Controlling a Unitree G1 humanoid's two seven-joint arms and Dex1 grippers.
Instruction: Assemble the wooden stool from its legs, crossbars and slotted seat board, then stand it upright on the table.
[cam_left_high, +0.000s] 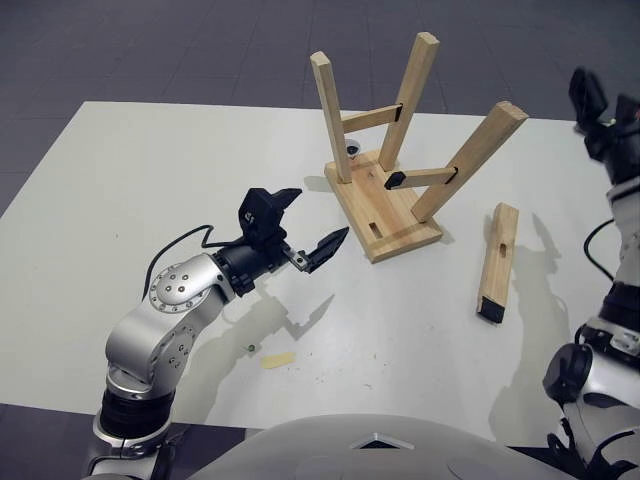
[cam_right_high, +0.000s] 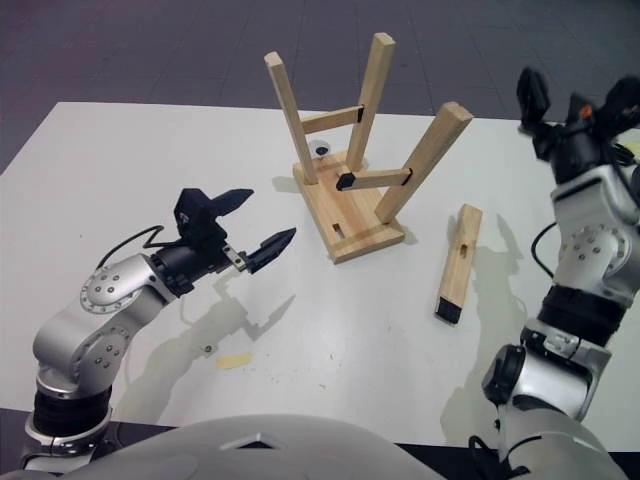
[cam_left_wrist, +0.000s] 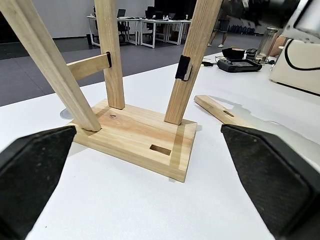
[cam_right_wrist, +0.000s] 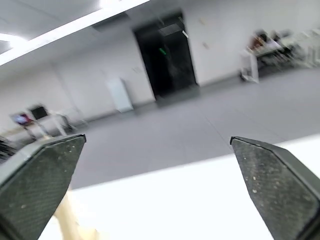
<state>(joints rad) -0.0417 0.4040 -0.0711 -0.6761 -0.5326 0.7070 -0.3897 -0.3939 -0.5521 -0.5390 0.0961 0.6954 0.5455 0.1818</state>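
Note:
The slotted seat board (cam_left_high: 395, 238) lies flat on the white table (cam_left_high: 130, 180) with three legs (cam_left_high: 410, 95) standing up out of it. One crossbar joins two of them; another sticks out from the third, its other end free. A fourth leg (cam_left_high: 497, 262) lies loose on the table to the board's right. My left gripper (cam_left_high: 322, 212) hovers open just left of the board, fingers pointing at it; the left wrist view looks between its fingers (cam_left_wrist: 40, 170) at the board (cam_left_wrist: 135, 135) and an empty slot (cam_left_wrist: 160, 149). My right gripper (cam_right_high: 578, 98) is raised high at the table's right side, open and holding nothing.
A small round disc (cam_left_high: 352, 148) sits behind the board. A pale scrap (cam_left_high: 277, 359) and a tiny dark speck (cam_left_high: 250, 346) lie near the table's front, below my left arm. Bare table stretches to the left and in front of the board.

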